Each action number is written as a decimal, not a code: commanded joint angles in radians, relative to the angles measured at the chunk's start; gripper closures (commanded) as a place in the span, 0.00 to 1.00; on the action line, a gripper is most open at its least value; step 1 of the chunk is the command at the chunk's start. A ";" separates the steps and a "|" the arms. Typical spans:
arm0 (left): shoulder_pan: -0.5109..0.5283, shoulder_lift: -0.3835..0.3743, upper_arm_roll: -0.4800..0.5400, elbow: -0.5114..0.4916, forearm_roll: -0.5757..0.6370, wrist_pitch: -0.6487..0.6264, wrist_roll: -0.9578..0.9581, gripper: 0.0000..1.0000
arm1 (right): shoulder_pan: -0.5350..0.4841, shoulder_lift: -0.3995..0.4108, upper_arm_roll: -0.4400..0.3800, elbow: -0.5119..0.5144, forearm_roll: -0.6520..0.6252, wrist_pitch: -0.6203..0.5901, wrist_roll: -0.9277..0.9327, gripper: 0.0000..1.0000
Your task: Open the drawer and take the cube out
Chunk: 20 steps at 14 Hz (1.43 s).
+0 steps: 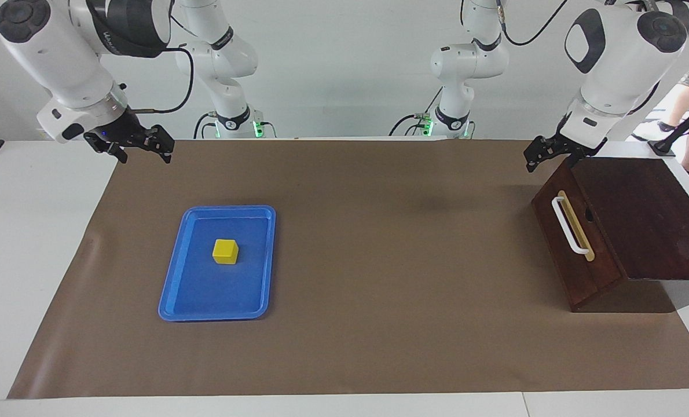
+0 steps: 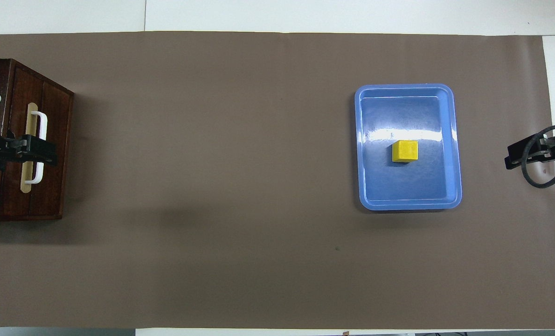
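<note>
Left gripper (image 1: 544, 156): jaws apart, empty, raised over the robots' corner of the dark brown wooden drawer (image 1: 576, 243); from overhead (image 2: 39, 154) lined up across the white bar handle (image 1: 570, 226), yet in the facing view clear above it, touching nothing as far as can be judged at that angle. Right gripper (image 1: 139, 147): jaws wide, empty, up in the air over the edge of the brown paper mat (image 1: 379, 289) at the right arm's end of the desk (image 1: 32, 231); seen from overhead (image 2: 515, 156) at the mat's border, a black cable looped beside it.

Drawer shut, front flush with its dark casing, handle mounted on a tan strip (image 1: 579, 223), standing at the left arm's end of the desk. Handle untouched.

Small solid yellow cube (image 1: 225, 251) resting flat near the middle of the flat blue plastic tray (image 1: 173, 301), not inside the drawer. Tray lying on the mat toward the right arm's end, well apart from the drawer. In the overhead view, cube (image 2: 405, 151) upright and square to the tray's rim (image 2: 457, 154), clear of every wall.

Both arms poised above the desk, neither in contact with cube, tray or drawer.
</note>
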<state>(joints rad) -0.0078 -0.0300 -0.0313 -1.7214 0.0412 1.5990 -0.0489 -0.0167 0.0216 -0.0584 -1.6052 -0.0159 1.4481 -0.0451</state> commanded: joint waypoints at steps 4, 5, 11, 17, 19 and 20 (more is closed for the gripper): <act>0.000 -0.016 0.002 -0.009 -0.014 0.006 -0.009 0.00 | 0.001 -0.017 0.009 -0.021 -0.035 0.067 -0.036 0.00; 0.000 -0.016 0.002 -0.009 -0.014 0.006 -0.009 0.00 | 0.003 -0.015 0.009 -0.019 -0.035 0.077 -0.032 0.00; 0.000 -0.015 0.004 -0.009 -0.014 0.006 -0.009 0.00 | 0.003 -0.011 0.011 -0.010 -0.024 0.100 0.013 0.00; 0.000 -0.016 0.002 -0.009 -0.014 0.006 -0.009 0.00 | 0.001 -0.008 0.012 -0.004 -0.016 0.100 0.025 0.00; 0.000 -0.016 0.002 -0.009 -0.014 0.006 -0.009 0.00 | 0.003 -0.008 0.012 -0.005 -0.018 0.097 0.024 0.00; 0.000 -0.016 0.002 -0.009 -0.012 0.006 -0.009 0.00 | 0.003 -0.008 0.012 -0.006 -0.018 0.095 0.025 0.00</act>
<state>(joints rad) -0.0078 -0.0300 -0.0313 -1.7214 0.0412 1.5990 -0.0494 -0.0142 0.0215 -0.0510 -1.6045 -0.0284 1.5379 -0.0408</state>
